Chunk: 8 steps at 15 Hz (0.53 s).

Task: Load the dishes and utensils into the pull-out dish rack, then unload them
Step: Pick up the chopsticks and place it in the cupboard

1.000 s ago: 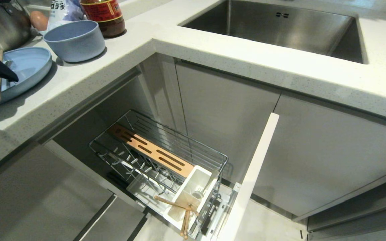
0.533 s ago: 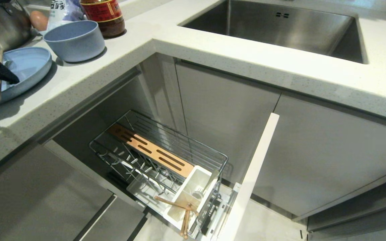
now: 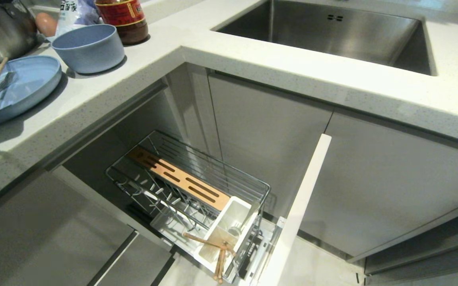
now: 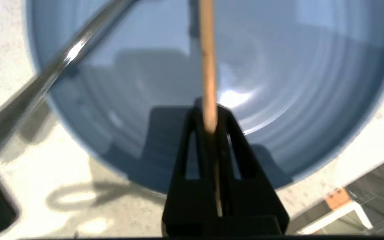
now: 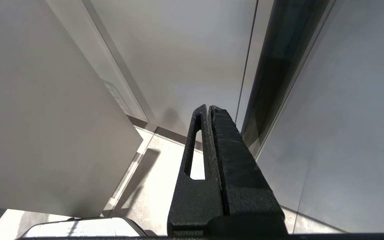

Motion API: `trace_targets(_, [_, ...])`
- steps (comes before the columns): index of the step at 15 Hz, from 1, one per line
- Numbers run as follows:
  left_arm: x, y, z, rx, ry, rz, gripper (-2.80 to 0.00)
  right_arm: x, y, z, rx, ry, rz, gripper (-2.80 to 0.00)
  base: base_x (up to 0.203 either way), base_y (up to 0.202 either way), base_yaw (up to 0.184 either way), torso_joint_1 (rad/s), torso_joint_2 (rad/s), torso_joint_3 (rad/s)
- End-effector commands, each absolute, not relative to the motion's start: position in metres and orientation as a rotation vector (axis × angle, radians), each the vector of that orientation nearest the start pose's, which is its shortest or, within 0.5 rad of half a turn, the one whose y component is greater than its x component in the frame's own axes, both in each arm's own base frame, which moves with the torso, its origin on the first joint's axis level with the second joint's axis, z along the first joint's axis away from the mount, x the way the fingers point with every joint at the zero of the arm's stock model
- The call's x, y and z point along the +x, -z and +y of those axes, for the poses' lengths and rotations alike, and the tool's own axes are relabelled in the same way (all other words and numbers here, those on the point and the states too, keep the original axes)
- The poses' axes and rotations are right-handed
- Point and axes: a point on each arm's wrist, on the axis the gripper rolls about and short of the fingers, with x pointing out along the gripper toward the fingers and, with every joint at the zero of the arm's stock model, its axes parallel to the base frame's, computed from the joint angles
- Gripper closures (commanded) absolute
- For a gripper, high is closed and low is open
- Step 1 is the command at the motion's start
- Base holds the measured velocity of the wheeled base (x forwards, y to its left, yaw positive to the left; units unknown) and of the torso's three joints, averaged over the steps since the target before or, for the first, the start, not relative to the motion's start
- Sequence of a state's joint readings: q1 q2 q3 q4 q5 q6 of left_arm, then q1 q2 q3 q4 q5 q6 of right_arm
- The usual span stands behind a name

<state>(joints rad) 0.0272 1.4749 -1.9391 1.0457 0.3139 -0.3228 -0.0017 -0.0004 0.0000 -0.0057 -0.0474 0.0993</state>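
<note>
— While the tabletop [image 3: 253, 59] ran across the head view, where was the pull-out dish rack [image 3: 197, 190]?
— At six o'clock, open below. The plate [image 3: 26, 87] sat at nine o'clock.
— And the grippers?
— The left gripper [image 4: 209, 120] was clamped on a chopstick [image 4: 207, 66] over the plate; the right gripper [image 5: 208, 110] was closed, empty.

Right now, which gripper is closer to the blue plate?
Left. The left gripper is over the blue plate, shut on a chopstick. The right gripper hangs by the cabinet fronts, away from the counter.
</note>
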Motion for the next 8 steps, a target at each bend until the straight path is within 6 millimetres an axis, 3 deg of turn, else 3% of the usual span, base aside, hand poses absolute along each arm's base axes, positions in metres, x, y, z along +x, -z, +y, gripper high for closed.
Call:
trace_targets(1, [0.175,-0.389,0.012,-0.229,-0.424,0.516,0.00,-0.023,-0.076,-0.001,0.100,0.049,-0.013,0.00,0.000,0.000,0.000,0.000,0.00,0.000])
trace_targets(5, [0.157,-0.398,0.011,-0.239,-0.417,0.464,0.00,-0.023,-0.076,-0.001,0.100,0.049,-0.013,0.00,0.000,0.000,0.000,0.000,0.00,0.000])
trace_targets(8, [0.119,-0.414,0.009,-0.258,-0.392,0.343,0.00,-0.023,-0.076,-0.001,0.100,0.049,-0.013,0.00,0.000,0.000,0.000,0.000,0.00,0.000])
